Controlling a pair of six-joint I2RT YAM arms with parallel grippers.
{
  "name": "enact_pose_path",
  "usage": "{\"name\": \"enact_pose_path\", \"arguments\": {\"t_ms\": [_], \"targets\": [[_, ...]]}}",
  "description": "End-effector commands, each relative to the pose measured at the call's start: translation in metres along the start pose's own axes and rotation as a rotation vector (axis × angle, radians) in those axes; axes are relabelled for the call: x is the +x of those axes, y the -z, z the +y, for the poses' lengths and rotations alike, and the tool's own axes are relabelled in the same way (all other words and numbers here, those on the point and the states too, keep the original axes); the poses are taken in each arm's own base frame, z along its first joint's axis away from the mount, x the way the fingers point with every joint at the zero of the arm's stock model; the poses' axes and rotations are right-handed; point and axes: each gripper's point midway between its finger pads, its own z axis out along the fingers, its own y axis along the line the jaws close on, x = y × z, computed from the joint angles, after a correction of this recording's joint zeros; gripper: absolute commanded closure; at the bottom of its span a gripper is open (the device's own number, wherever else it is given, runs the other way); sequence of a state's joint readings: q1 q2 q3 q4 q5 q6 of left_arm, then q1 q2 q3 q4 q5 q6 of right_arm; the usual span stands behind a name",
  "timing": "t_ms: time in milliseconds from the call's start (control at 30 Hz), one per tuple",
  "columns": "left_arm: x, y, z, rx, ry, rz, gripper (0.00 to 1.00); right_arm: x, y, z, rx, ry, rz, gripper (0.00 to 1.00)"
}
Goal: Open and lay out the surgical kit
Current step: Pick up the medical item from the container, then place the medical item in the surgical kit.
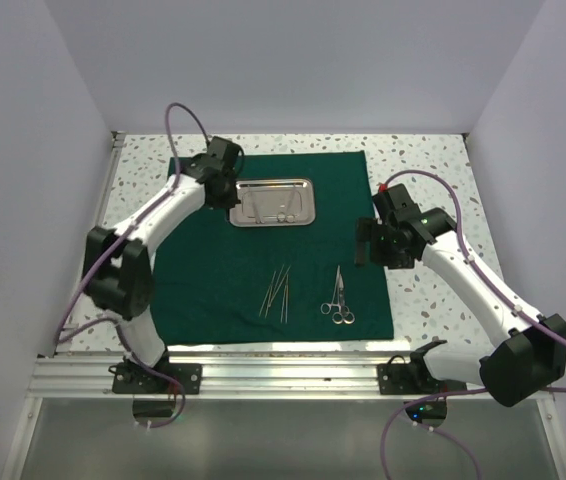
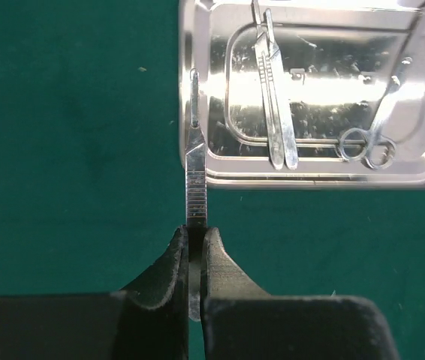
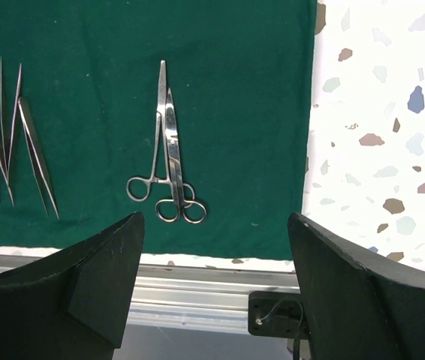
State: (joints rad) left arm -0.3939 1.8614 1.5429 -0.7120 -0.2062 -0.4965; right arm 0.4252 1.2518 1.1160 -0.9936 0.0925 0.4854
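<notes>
- My left gripper (image 2: 195, 236) is pinched tight on a flat steel handle (image 2: 196, 176) with a ridged grip. The handle's tip lies along the left rim of the tray (image 2: 310, 178).
- The shiny tray sits at the far middle of the green cloth (image 1: 213, 270), with scalpel handles (image 2: 276, 112) and small scissors (image 2: 378, 124) inside.
- My right gripper (image 3: 216, 225) hangs spread wide over the cloth's near right part.
- Under it, two ring-handled scissors (image 3: 169, 150) overlap, and thin pointed tools (image 3: 17, 142) lie to their left.
- The cloth lies flat on the speckled table (image 1: 443, 160).

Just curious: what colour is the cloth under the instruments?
Dark green cloth, plain; clearest in the top external view.
</notes>
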Motion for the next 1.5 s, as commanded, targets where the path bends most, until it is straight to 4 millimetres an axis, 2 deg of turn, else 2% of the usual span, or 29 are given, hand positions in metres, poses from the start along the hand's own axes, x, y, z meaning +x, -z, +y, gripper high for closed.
{"name": "enact_pose_path", "arguments": {"t_ms": [0, 33, 100, 133, 200, 233, 367, 433, 667, 800, 867, 933, 967, 1000, 1067, 1167, 1267, 1300, 1367, 1400, 1467], "targets": [[0.025, 0.036, 0.027, -0.036, 0.026, -0.012, 1.00, -0.004, 0.004, 0.004, -0.040, 0.033, -0.035, 0.19], [0.030, 0.045, 0.030, -0.027, 0.040, -0.029, 1.00, -0.004, 0.004, 0.003, -0.042, 0.035, -0.037, 0.19], [0.056, 0.044, 0.036, -0.035, 0.065, 0.008, 1.00, 0.000, 0.006, 0.001, -0.041, 0.046, -0.033, 0.19], [0.079, 0.045, 0.045, -0.046, 0.070, 0.034, 1.00, 0.001, 0.008, 0.001, -0.047, 0.047, -0.035, 0.19], [0.102, 0.047, 0.045, -0.049, 0.089, 0.055, 1.00, 0.005, 0.010, -0.001, -0.046, 0.053, -0.032, 0.19], [0.121, 0.050, 0.051, -0.055, 0.093, 0.072, 1.00, 0.007, 0.010, -0.002, -0.048, 0.052, -0.031, 0.19], [0.162, 0.053, 0.048, -0.036, 0.116, 0.096, 1.00, 0.015, 0.015, -0.004, -0.063, 0.055, -0.036, 0.19], [0.183, 0.048, 0.050, -0.029, 0.143, 0.121, 1.00, 0.023, 0.014, -0.006, -0.066, 0.056, -0.019, 0.19], [0.235, 0.035, 0.051, -0.020, 0.186, 0.193, 1.00, 0.029, 0.022, -0.009, -0.081, 0.057, -0.029, 0.19], [0.265, 0.026, 0.065, -0.056, 0.186, 0.234, 1.00, 0.030, 0.027, -0.009, -0.085, 0.055, -0.031, 0.19], [0.274, 0.023, 0.075, -0.103, 0.180, 0.250, 0.99, 0.029, 0.029, -0.008, -0.091, 0.053, -0.036, 0.19], [0.277, 0.023, 0.073, -0.102, 0.163, 0.260, 0.85, 0.029, 0.030, -0.008, -0.091, 0.053, -0.037, 0.19], [0.277, 0.023, 0.074, -0.110, 0.165, 0.265, 0.64, 0.030, 0.031, -0.009, -0.092, 0.054, -0.039, 0.19], [0.277, 0.024, 0.074, -0.119, 0.164, 0.270, 0.57, 0.030, 0.031, -0.008, -0.094, 0.053, -0.039, 0.19], [0.276, 0.025, 0.075, -0.140, 0.164, 0.281, 0.52, 0.029, 0.032, -0.009, -0.094, 0.051, -0.041, 0.19], [0.264, 0.036, 0.071, -0.137, 0.168, 0.268, 0.50, 0.029, 0.033, -0.009, -0.091, 0.049, -0.046, 0.19], [0.235, 0.057, 0.063, -0.119, 0.169, 0.221, 0.49, 0.028, 0.034, -0.010, -0.088, 0.047, -0.052, 0.19], [0.215, 0.069, 0.058, -0.116, 0.163, 0.188, 0.48, 0.029, 0.034, -0.011, -0.085, 0.049, -0.051, 0.19], [0.187, 0.084, 0.055, -0.117, 0.134, 0.128, 0.47, 0.028, 0.033, -0.011, -0.082, 0.044, -0.054, 0.19], [0.160, 0.100, 0.046, -0.102, 0.131, 0.084, 0.46, 0.028, 0.033, -0.012, -0.079, 0.044, -0.055, 0.19], [0.132, 0.110, 0.044, -0.134, 0.086, 0.035, 0.44, 0.027, 0.033, -0.012, -0.074, 0.044, -0.057, 0.19]]}}
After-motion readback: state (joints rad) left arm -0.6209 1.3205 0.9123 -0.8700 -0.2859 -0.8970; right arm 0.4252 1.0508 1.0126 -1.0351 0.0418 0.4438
